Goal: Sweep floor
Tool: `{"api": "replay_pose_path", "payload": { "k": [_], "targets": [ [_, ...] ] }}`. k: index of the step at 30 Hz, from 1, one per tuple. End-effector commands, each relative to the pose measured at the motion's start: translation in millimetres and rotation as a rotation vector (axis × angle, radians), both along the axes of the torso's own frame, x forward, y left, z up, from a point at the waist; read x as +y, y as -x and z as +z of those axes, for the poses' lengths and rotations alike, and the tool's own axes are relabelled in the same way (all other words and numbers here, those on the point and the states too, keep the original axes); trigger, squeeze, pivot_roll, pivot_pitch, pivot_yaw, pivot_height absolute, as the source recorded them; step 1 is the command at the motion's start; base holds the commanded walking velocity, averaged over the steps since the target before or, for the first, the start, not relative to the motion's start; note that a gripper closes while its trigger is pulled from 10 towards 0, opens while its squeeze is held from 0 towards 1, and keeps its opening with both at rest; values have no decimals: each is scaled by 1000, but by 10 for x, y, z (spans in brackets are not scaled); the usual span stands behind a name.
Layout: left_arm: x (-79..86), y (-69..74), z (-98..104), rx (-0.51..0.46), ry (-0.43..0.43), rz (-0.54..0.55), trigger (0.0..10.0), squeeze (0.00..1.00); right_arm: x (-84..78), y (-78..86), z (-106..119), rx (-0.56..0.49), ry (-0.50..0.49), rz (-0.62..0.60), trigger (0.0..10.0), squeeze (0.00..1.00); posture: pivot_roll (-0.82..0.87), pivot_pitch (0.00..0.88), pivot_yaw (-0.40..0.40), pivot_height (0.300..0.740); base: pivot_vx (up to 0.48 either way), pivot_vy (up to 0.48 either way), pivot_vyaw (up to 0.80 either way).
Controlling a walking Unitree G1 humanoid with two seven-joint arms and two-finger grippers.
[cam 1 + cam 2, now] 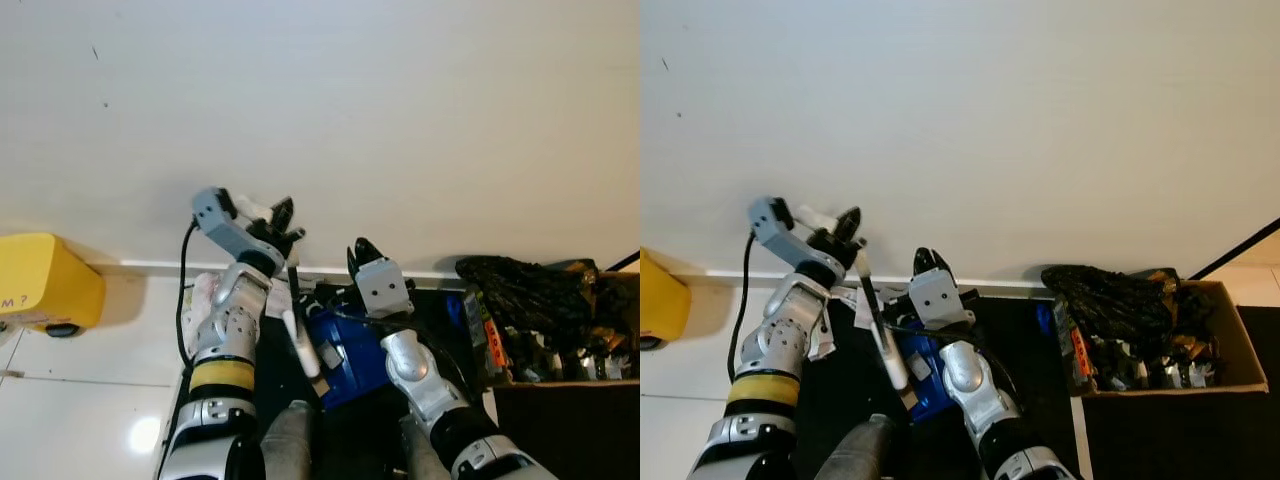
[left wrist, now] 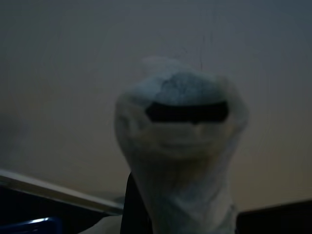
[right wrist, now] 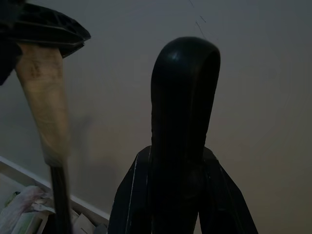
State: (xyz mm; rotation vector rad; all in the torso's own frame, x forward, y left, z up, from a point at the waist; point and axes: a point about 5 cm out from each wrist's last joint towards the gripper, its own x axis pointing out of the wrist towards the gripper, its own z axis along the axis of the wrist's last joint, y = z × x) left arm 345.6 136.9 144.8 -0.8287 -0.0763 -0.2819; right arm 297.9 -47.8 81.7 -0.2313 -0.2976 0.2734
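By the wall, left claw (image 1: pixel 845 228) pinches the broom handle (image 1: pixel 878 320); right claw (image 1: pixel 928 262) state unclear.

2 silver arms, black claws; left arm (image 1: pixel 225 340): yellow band, black cable.

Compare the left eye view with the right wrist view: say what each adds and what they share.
Left eye view adds: a yellow object by the wall, a box of clutter, the blue dustpan, and the left gripper shut on the broom handle. Right wrist view adds: a close look at a black looped handle ahead of the right gripper. Shared: the broom handle, white wall and baseboard.
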Motion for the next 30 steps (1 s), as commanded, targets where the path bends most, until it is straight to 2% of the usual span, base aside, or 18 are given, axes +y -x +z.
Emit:
{"api": "replay_pose_path", "payload": {
  "k": [1, 6, 8, 9, 10, 11, 12, 14, 15, 16, 17, 18, 20, 23, 26, 28, 30],
  "targets": [
    [-63, 12, 47, -14, 79, -32, 10000, 0, -52, 36, -118, 46, 32, -10, 10000, 0, 147, 235, 33, 740, 0, 0, 0],
    [12, 32, 187, -68, 74, -58, 10000, 0, -121, 24, -145, 55, 42, -49, 10000, 0, 157, 232, 34, 740, 0, 0, 0],
    [52, 63, 270, -99, 35, -79, 10000, 0, -180, 14, -166, 60, 57, -82, 10000, 0, 158, 232, 37, 740, 0, 0, 0],
    [78, 91, 314, -120, -10, -95, 10000, 0, -214, 11, -179, 66, 61, -99, 10000, 0, 160, 233, 39, 740, 0, 0, 0],
    [123, 146, 366, -152, -106, -123, 10000, 0, -264, 11, -201, 77, 61, -124, 10000, 0, 160, 234, 42, 740, 0, 0, 0],
    [142, 169, 381, -162, -146, -136, 10000, 0, -281, 13, -210, 82, 59, -132, 10000, 0, 160, 234, 42, 740, 0, 0, 0],
    [142, 169, 381, -162, -146, -136, 10000, 0, -281, 13, -210, 82, 59, -132, 10000, 0, 160, 234, 42, 740, 0, 0, 0],
    [208, 228, 413, -189, -258, -159, 10000, 0, -326, 21, -242, 105, 42, -154, 10000, 0, 161, 236, 44, 740, 0, 0, 0],
    [208, 228, 413, -189, -258, -159, 10000, 0, -326, 21, -242, 105, 42, -154, 10000, 0, 161, 236, 44, 740, 0, 0, 0],
    [318, 309, 441, -202, -384, -190, 10000, 0, -374, 46, -287, 125, 34, -170, 10000, 0, 172, 239, 43, 740, 0, 0, 0],
    [318, 309, 441, -202, -384, -190, 10000, 0, -374, 46, -287, 125, 34, -170, 10000, 0, 172, 239, 43, 740, 0, 0, 0],
    [364, 373, 443, -199, -457, -222, 10000, 0, -396, 63, -309, 132, 34, -177, 10000, 0, 175, 241, 41, 740, 0, 0, 0],
    [367, 390, 437, -199, -469, -231, 10000, 0, -399, 66, -313, 132, 35, -178, 10000, 0, 175, 241, 41, 740, 0, 0, 0],
    [355, 429, 367, -171, -481, -246, 10000, 0, -405, 65, -323, 138, 41, -185, 10000, 0, 176, 241, 37, 740, 0, 0, 0],
    [260, 458, 86, -105, -486, -280, 10000, 0, -395, 56, -342, 156, 58, -188, 10000, 0, 173, 241, 33, 740, 0, 0, 0],
    [189, 462, -134, -55, -477, -282, 10000, 0, -343, 79, -360, 165, 75, -141, 10000, 0, 152, 243, 30, 740, 0, 0, 0],
    [166, 456, -196, -40, -469, -276, 10000, 0, -329, 92, -366, 161, 87, -123, 10000, 0, 147, 243, 30, 740, 0, 0, 0]
  ]
}}
